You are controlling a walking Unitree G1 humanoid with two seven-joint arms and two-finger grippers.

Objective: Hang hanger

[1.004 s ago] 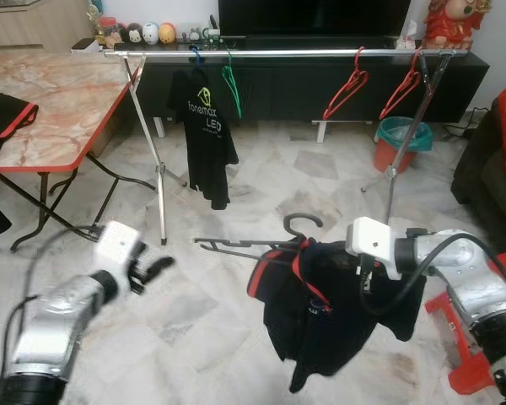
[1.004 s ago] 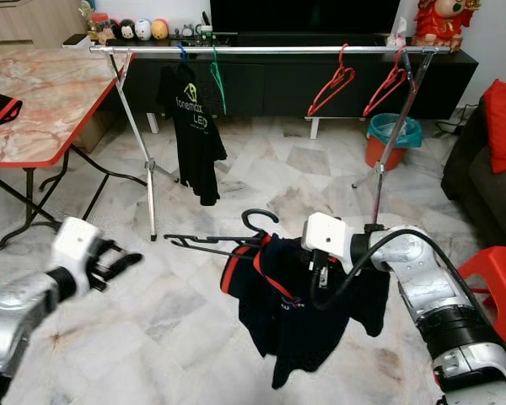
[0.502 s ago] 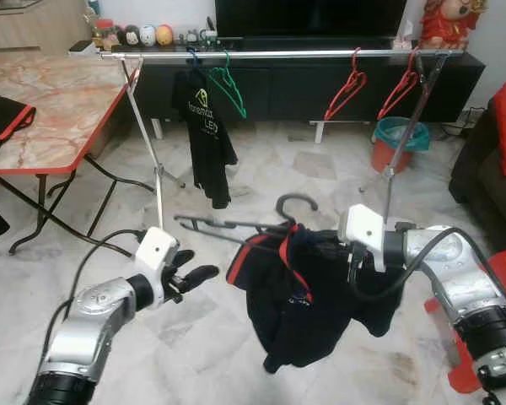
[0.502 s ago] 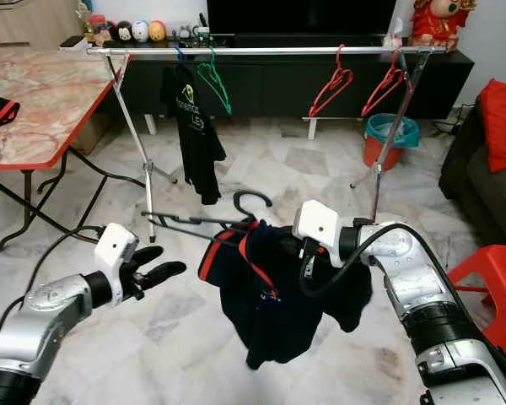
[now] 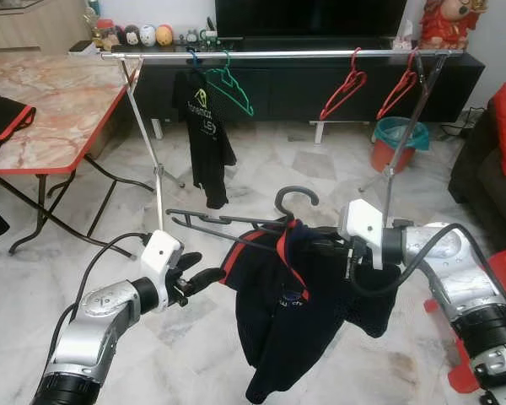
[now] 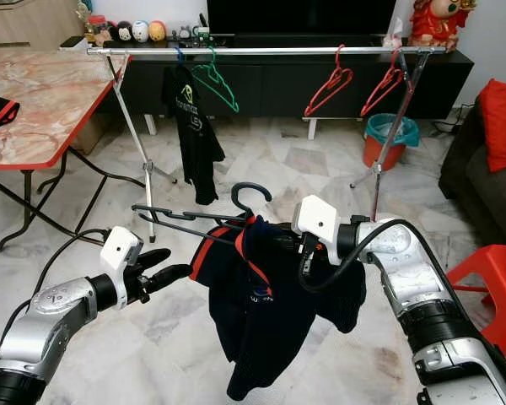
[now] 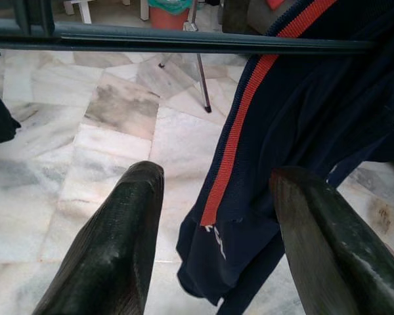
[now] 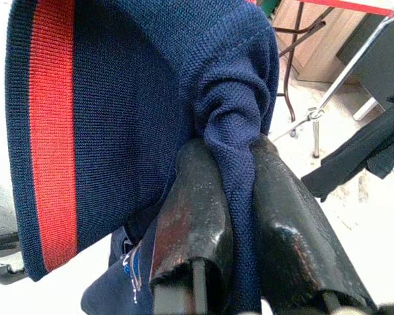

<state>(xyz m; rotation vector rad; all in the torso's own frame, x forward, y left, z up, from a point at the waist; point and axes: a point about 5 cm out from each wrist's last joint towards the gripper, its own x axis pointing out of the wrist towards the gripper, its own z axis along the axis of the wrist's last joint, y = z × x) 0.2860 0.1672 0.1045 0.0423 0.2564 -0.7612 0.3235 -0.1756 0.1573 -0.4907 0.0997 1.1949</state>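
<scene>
The right gripper [image 8: 230, 197] is closed on a fold of the navy shirt [image 5: 308, 304], which has a red stripe along its edge. This shirt hangs on a dark hanger [image 5: 236, 224], and the hanger is held in the air in front of the clothes rail [image 5: 278, 54], well below it and apart from it. The hook of the hanger points up, and its long arm reaches out toward the robot's left side. The left gripper [image 7: 213, 216] is open, its two fingers [image 7: 118, 249] spread, just beside the left edge of the shirt and not touching it; the bar of the hanger passes above it in the left wrist view. On the rail hang a black T-shirt [image 5: 204, 135], a green hanger [image 5: 228, 80] just beside it, and two red hangers [image 5: 347, 83] farther toward the right end. A marble-top table [image 5: 42, 101] with a red edge stands to the left of the rail. Near the right leg of the rail stands a teal bin [image 5: 396, 139].
</scene>
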